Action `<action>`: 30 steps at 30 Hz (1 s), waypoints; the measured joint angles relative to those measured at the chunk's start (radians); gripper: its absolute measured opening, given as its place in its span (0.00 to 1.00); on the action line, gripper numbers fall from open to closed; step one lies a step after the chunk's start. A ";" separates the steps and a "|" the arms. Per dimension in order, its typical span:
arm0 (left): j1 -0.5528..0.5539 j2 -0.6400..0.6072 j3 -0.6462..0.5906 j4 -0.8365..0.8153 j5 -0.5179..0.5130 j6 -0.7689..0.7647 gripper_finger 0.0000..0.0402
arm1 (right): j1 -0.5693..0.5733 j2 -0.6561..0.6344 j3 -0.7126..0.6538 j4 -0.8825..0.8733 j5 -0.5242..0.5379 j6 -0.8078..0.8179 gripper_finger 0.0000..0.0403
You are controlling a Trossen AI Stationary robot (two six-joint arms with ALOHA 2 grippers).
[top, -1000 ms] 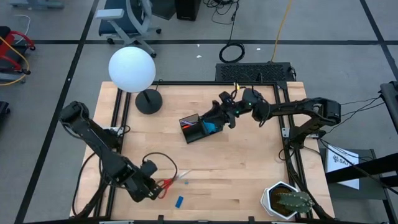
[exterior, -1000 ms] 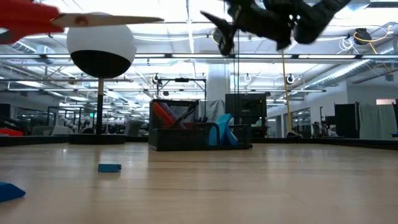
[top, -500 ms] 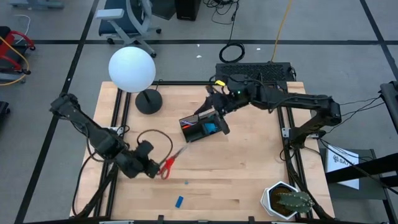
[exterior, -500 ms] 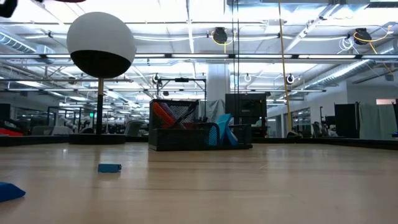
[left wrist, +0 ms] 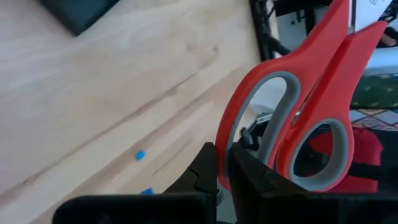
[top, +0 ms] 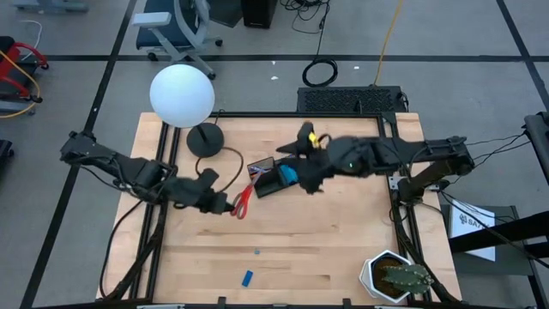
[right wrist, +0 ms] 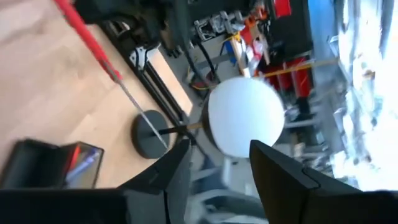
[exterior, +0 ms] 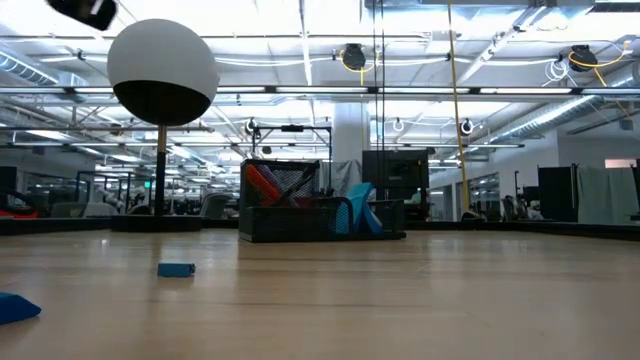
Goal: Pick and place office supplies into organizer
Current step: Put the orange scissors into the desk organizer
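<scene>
- Overhead, the left hand (top: 225, 203) sits over the table (top: 343, 249), just left of the organizer (top: 270, 178), clenched on the red-handled scissors (top: 241, 201).
- Its wrist camera shows the dark fingers (left wrist: 208, 171) pinching one red loop of the scissors' handle (left wrist: 292, 118), with the grey-lined finger holes plainly visible.
- Seen from above, the scissors hang off the table, blades angled up toward the organizer's left end.
- Meanwhile the right hand (top: 307, 176) is at the organizer's right end, over the blue notepad (top: 286, 174); it can be seen from above, and its wrist camera shows 2 dark fingers (right wrist: 280, 180) spread apart with nothing between them.
- That wrist view also takes in the organizer (right wrist: 46, 163) with a red item inside, plus the scissors (right wrist: 99, 59) and the white globe lamp (right wrist: 245, 117).
- At table height, the organizer (exterior: 300, 205) stands toward the far side, holding something red at its left and the blue notepad (exterior: 358, 208) at its right.
- Nearer the front, a small blue eraser (exterior: 176, 269) lies on the table, and another blue piece (exterior: 15, 306) sits at the near left edge.
- From above, the blue eraser (top: 247, 277) lies near the front edge, with a tiny blue speck (top: 256, 252) just beyond it.
- A potted cactus (top: 399, 276) stands at the near right corner; the lamp (top: 182, 95) is at the far left.
</scene>
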 joint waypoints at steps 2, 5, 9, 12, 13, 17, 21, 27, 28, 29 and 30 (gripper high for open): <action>0.042 0.000 0.000 0.022 0.032 0.025 0.05 | 0.029 0.001 0.000 0.000 0.033 -0.060 0.38; 0.096 0.000 0.000 0.034 0.076 0.053 0.05 | 0.054 0.001 0.000 -0.001 0.037 -0.097 0.38; 0.150 0.000 0.000 0.039 0.126 0.081 0.05 | 0.072 0.001 -0.005 0.005 0.032 -0.131 0.38; 0.176 0.000 0.000 0.065 0.142 0.089 0.05 | 0.075 0.001 -0.035 0.052 0.027 -0.149 0.38; 0.182 0.000 0.000 0.074 0.145 0.093 0.05 | 0.075 0.001 -0.049 0.069 0.017 -0.156 0.38; 0.191 0.001 0.000 0.077 0.149 0.093 0.05 | 0.080 0.003 -0.107 0.133 0.004 -0.202 0.38; 0.191 0.002 0.000 0.103 0.147 0.093 0.05 | 0.084 0.022 -0.154 0.177 0.002 -0.230 0.38; 0.192 0.016 0.001 0.123 0.143 0.115 0.05 | 0.086 0.079 -0.177 0.244 0.003 -0.246 0.38; 0.191 0.022 0.001 0.128 0.143 0.114 0.05 | 0.086 0.090 -0.177 0.259 0.001 -0.246 0.38; 0.191 0.027 0.001 0.125 0.143 0.112 0.05 | 0.086 0.101 -0.177 0.272 -0.003 -0.246 0.38; 0.192 0.030 0.001 0.120 0.144 0.112 0.05 | 0.087 0.112 -0.177 0.283 -0.009 -0.247 0.38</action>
